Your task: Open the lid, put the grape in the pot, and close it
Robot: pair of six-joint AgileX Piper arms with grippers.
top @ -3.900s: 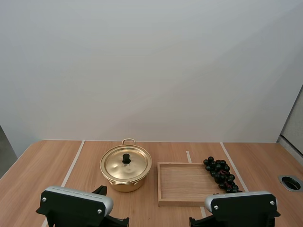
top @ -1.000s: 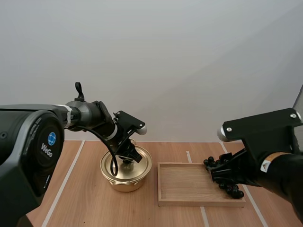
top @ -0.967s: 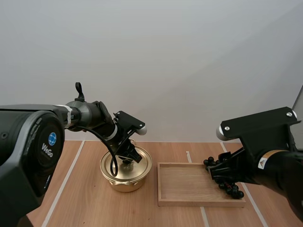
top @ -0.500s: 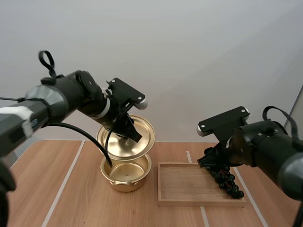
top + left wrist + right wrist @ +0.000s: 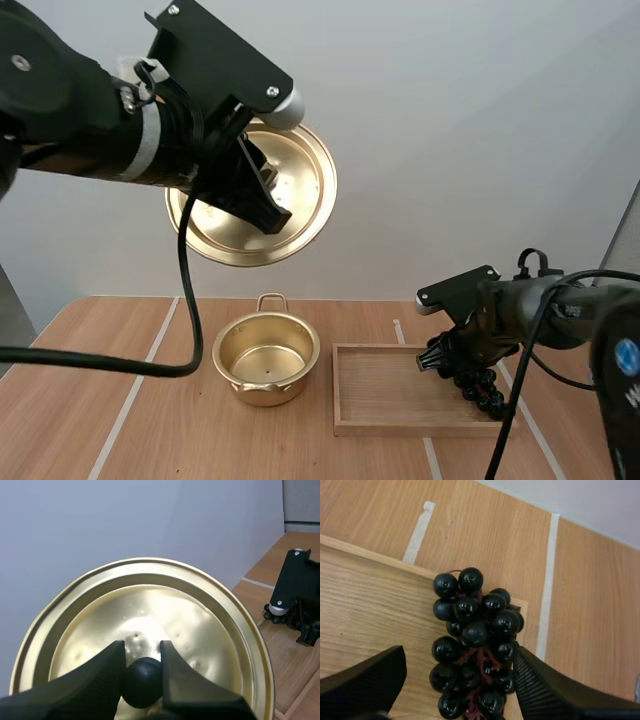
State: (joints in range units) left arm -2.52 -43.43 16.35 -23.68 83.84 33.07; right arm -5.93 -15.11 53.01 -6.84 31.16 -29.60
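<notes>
Gold metal lid (image 5: 200,630) hangs high over the open gold pot (image 5: 265,362), our left gripper (image 5: 141,652) pinching its black knob (image 5: 143,682); our right gripper (image 5: 460,677) sits spread around the dark grape bunch (image 5: 472,630).

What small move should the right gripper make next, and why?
Probably close the right gripper on the grapes: its fingers stand open either side of the bunch, and the left gripper holds the lid high above the open pot.

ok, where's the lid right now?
In the high view the lid is up in the air on the left side, above the open pot. The left claw pinches its black knob.
</notes>
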